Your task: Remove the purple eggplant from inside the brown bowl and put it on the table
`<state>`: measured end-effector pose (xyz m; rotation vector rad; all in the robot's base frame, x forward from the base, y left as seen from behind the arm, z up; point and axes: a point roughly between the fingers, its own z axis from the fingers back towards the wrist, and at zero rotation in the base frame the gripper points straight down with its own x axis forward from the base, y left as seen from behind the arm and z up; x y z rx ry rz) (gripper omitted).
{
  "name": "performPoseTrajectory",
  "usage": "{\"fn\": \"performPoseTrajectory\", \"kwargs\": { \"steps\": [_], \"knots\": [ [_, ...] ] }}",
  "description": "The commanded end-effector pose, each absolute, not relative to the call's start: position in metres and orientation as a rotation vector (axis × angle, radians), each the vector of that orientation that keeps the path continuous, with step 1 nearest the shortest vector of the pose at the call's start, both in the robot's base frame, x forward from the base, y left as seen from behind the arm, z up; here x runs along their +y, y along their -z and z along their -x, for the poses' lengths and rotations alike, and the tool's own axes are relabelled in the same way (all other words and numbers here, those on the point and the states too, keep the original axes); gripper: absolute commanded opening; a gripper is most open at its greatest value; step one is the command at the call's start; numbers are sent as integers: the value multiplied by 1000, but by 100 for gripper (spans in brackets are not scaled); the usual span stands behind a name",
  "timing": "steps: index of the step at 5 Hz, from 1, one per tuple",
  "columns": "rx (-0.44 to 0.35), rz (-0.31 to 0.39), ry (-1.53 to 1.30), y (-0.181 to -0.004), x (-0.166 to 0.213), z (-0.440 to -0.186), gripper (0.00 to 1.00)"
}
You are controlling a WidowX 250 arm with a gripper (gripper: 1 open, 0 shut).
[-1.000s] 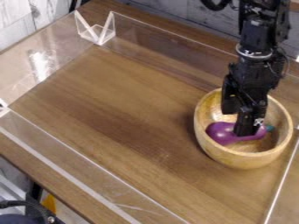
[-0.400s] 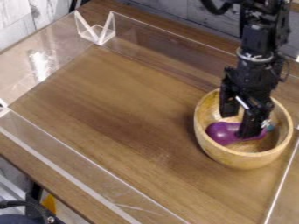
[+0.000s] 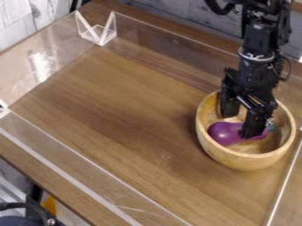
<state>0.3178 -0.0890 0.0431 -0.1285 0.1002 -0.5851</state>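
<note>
Eggplant: the small purple eggplant (image 3: 224, 134) is held inside the bowl, its plump, glossy end turned toward the left part of the rim; its narrower end is partly covered by the gripper.
Eggplant stem: a greenish cap (image 3: 270, 128) can be made out at the right end, beside the dark fingers.
Bowl: the round, light-brown bowl (image 3: 245, 162) is set upright near the right edge of the desk; a thick rim is seen all around, broken only where it is crossed by the black gripper.
Gripper: the black gripper (image 3: 246, 121) is lowered into the bowl from above, with its fingers spread in a released state, over and around the eggplant's narrower end. Whether the eggplant is touched by them cannot be told.
Arm: the black robot arm (image 3: 264, 40) is brought in from the top right corner and directed downward over the back of the bowl.
Cable: a dark cable (image 3: 217, 9) is looped beside the arm at the top edge.
Desk: the brown, wood-grained desk (image 3: 118, 106) is edged by low, clear walls; the eggplant is not yet laid on it.
Clear bracket: an angular, transparent piece (image 3: 97, 29) is placed at the far left corner of the desk.
Lower left: dark and orange parts (image 3: 49, 205) are seen beyond the desk's edge, too small to be identified.
</note>
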Motion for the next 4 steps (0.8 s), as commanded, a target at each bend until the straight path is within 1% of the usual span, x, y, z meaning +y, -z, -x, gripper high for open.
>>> {"fn": "performPoseTrajectory", "kwargs": {
  "steps": [1, 2, 4],
  "knots": [
    [52, 122, 641, -66, -91, -330, 100],
    [77, 118, 709, -70, -91, -330, 100],
    [103, 126, 672, -50, -104, -337, 100]
  ]
}}
